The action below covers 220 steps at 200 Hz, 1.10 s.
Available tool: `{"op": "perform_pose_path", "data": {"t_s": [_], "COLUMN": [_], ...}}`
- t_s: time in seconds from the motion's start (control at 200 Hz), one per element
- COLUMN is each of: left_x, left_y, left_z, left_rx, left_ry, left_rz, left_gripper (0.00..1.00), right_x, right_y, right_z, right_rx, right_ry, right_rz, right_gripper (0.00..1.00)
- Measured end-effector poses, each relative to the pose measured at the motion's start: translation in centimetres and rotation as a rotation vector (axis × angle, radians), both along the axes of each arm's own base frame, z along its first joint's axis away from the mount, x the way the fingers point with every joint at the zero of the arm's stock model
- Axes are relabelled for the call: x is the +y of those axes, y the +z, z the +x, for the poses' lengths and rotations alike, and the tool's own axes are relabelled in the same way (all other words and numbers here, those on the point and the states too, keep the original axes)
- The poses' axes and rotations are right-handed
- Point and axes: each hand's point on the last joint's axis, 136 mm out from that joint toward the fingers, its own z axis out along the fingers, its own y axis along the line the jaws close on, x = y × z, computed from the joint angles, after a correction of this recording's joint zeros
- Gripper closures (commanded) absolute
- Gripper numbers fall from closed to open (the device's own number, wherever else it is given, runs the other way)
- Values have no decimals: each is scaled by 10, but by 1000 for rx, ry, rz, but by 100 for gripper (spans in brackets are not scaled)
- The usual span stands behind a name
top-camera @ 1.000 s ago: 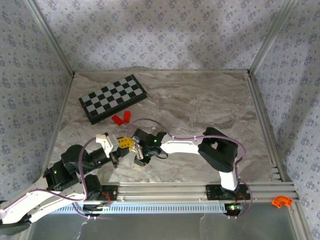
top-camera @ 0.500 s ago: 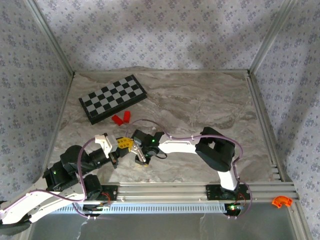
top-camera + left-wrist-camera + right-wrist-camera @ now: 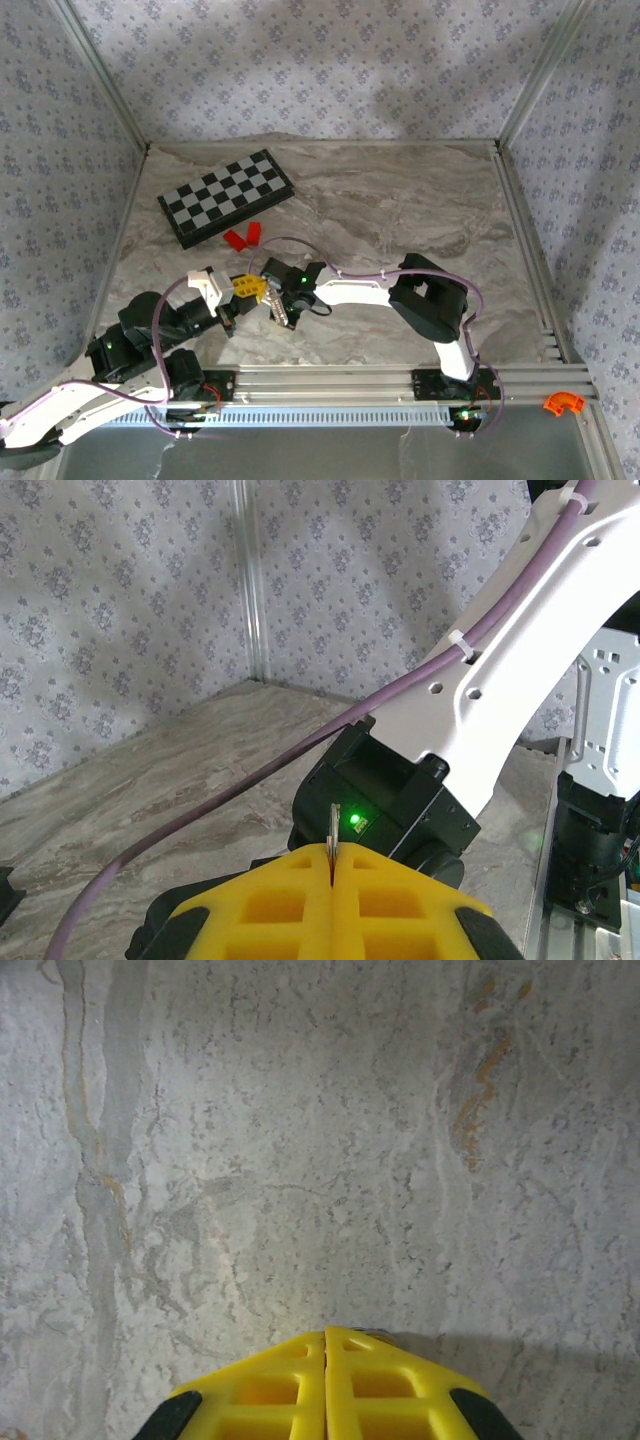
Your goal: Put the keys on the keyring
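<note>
Left gripper [image 3: 332, 858] is clamped on a thin grey sliver [image 3: 332, 827] of metal, which stands upright and edge-on from the seam of its yellow pads [image 3: 300, 875], lower centre of the left wrist frame. Whether that sliver is key or keyring cannot be told at this angle. By its look it is light, stiff and slick. The flat faces seem the place to pinch it, low down, leaving the free end clear for threading. A bead chain, by contrast, would likely hang limp and want holding close to its end.

Just beyond the sliver looms the right arm's black wrist [image 3: 390, 800], a green light lit. Right gripper [image 3: 325, 1340] is closed too, pads pressed together at bottom centre of its own frame, pointing down at the marble table [image 3: 300, 1110]. Whether anything sits between them cannot be told. From above, the two grippers meet lower left of centre. The chessboard [image 3: 226, 197] and two red blocks [image 3: 243, 236] lie well apart, upper left.
</note>
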Motion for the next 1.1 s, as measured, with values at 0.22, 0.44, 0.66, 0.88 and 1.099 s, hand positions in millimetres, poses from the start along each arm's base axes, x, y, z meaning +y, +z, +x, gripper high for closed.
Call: {"op": "perform_pose_path", "data": {"t_s": [0.22,0.44,0.66,0.88,1.099], "left_x": [0,-1,-2,-1,0], "left_y": [-1,-2,-2,-1,-1], "left_z": [-1,-1,-3,-3,-3], "left_rx": [0,-1,-1,-4,-4], "left_ry": [-4,-5,-15,-14,-11], "left_rz": [1,5,4,0,-1], "left_gripper": [100,100,100,100,100], "right_x": [-4,-16,-44,-91,-128], "right_y": [-1,9,17,12,11], "right_z": [3,3,-5,-12,-18], "right_rx": [-17,-38,-31,37,143], "right_ry": [-15,-41,-114,-279,-464], "right_rz": [-13,-8,-3,11,151], "right_gripper": [100,100,100,100,100]}}
